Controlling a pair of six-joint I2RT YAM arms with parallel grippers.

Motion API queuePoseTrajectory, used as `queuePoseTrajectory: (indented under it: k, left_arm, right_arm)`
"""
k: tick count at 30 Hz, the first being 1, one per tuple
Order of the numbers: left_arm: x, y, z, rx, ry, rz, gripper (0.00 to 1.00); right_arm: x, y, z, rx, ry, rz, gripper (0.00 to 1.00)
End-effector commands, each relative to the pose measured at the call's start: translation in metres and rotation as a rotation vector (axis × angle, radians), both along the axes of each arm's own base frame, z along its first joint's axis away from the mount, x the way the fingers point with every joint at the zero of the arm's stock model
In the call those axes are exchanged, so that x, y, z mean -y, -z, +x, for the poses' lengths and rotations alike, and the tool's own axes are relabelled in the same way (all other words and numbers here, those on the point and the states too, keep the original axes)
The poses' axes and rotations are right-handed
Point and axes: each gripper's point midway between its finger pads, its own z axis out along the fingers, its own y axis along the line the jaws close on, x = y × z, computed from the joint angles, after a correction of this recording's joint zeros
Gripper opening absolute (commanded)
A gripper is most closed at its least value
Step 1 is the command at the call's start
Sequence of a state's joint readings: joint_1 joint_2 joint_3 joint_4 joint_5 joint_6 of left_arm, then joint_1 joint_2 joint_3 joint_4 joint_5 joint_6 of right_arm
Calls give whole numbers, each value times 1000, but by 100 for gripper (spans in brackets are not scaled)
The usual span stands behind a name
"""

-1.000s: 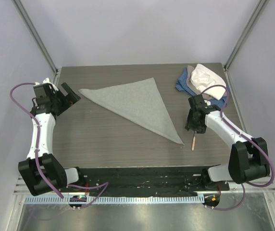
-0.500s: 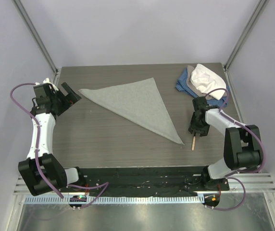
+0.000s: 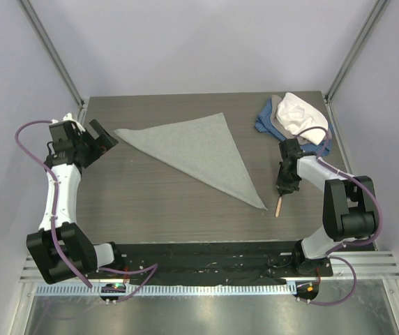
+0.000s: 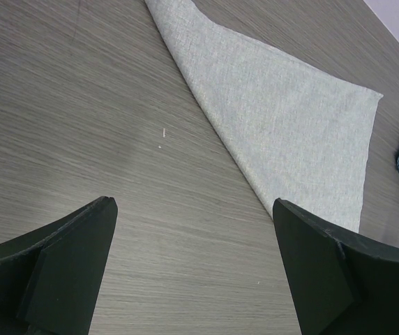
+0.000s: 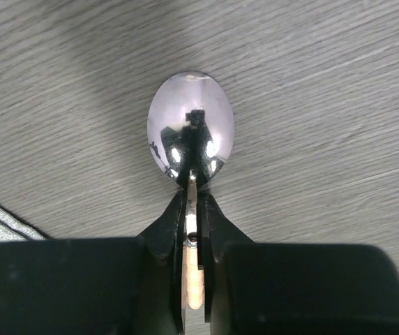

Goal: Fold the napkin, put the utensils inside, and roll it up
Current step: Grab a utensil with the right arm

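The light grey napkin (image 3: 196, 152) lies flat on the table as a triangle, one tip pointing to the near right; it also shows in the left wrist view (image 4: 283, 112). The spoon (image 5: 191, 132) has a shiny metal bowl and a slim wooden handle (image 3: 279, 205). My right gripper (image 5: 194, 195) is shut on the spoon's neck, just right of the napkin's near tip, with the bowl over bare table. My left gripper (image 4: 192, 272) is open and empty above bare table at the far left, beside the napkin's left corner.
A heap of blue, grey and white cloths (image 3: 294, 118) sits at the back right corner, just behind my right arm. Metal frame posts (image 3: 49, 52) stand at the back corners. A black strip (image 3: 206, 255) runs along the near table edge.
My right gripper has turned and shifted slightly left with the spoon; the wooden handle now points a little more to the left. The left arm has not moved.
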State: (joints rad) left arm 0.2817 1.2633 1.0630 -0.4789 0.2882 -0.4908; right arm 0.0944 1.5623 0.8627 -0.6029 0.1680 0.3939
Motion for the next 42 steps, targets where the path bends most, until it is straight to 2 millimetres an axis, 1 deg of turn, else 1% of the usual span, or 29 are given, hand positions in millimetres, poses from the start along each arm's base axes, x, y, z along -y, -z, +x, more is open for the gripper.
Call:
queuePoseTrajectory:
  k: [1,2,5,10,11,12,13,15,17,18,19,20,21,22,23,24,25,26,27,28,29,31,34,36,37,38,40,41,42]
  left_arm:
    - [5,-11,10,45,18,24,100]
    - [8,-12,10,43,24,27,100]
    - [23,-20,13,51,59,10,100]
    - [45,-56,19,132,91,-35,100]
    - [50,-61,21,143,99,-44,100]
    - [52,-70,24,165,107,-47,100]
    - [54,-71,27,165,114,-50,100]
    - [53,-76,32,176,118,-36,100]
    - [51,-73,35,160,121,-29,100]
    - [52,-73,35,155,124,-25,100]
    - [52,-72,33,151,128,-25,100]
    - [52,-71,33,150,129,-24,100]
    - [51,-67,32,143,129,-16,100]
    - [50,-66,31,139,124,-8,100]
    - [48,-61,31,129,120,0,100]
    - [46,-59,31,125,113,9,100]
    - [43,-56,32,117,109,26,100]
    - [42,-53,31,108,107,33,100]
    - [41,-50,31,102,104,38,100]
    - [39,-47,31,94,102,46,100]
    - [39,-43,30,88,100,51,100]
    - [38,-39,30,77,101,56,100]
    - [40,-34,30,67,113,46,100]
    - [42,-32,31,67,123,33,100]
    - [43,-32,31,66,123,27,100]
    - [43,-30,31,62,125,26,100]
    - [43,-25,31,50,124,24,100]
    - [42,-23,32,45,121,22,100]
    - [43,-21,31,38,128,17,100]
  right_arm:
    - [0,6,12,18,-28,4,5]
    - [-2,5,15,21,-33,15,2]
    - [-5,-1,16,21,-41,27,1]
    - [3,-26,19,34,-45,-17,1]
    - [2,-40,28,69,-52,-16,1]
    - [0,-46,31,82,-61,-12,1]
    - [-3,-53,35,98,-70,-1,1]
    - [-20,-74,51,164,-123,43,1]
    - [-33,-95,69,231,-171,66,1]
    - [-39,-97,76,237,-211,61,1]
    - [-49,-101,81,249,-254,60,1]
    - [-60,-113,94,283,-292,70,1]
    - [-68,-110,102,279,-345,63,1]
    - [-86,-113,109,297,-402,70,1]
    - [-100,-127,123,341,-446,74,1]
    - [-112,-131,130,360,-493,80,1]
    - [-125,-123,139,356,-563,63,1]
    - [-148,-138,149,399,-625,64,1]
    - [-160,-139,155,408,-665,54,1]
    - [-171,-129,162,391,-713,40,1]
    - [-192,-139,171,426,-750,46,1]
    - [-214,-135,190,455,-804,47,1]
    - [-252,-130,204,488,-912,94,1]
    - [-277,-127,205,514,-990,104,1]
    - [-290,-133,207,537,-1035,121,1]
    - [-298,-119,207,518,-1076,120,1]
    - [-324,-121,201,533,-1159,167,1]
    - [-333,-108,198,514,-1194,176,1]
    - [-343,-106,194,515,-1223,186,1]
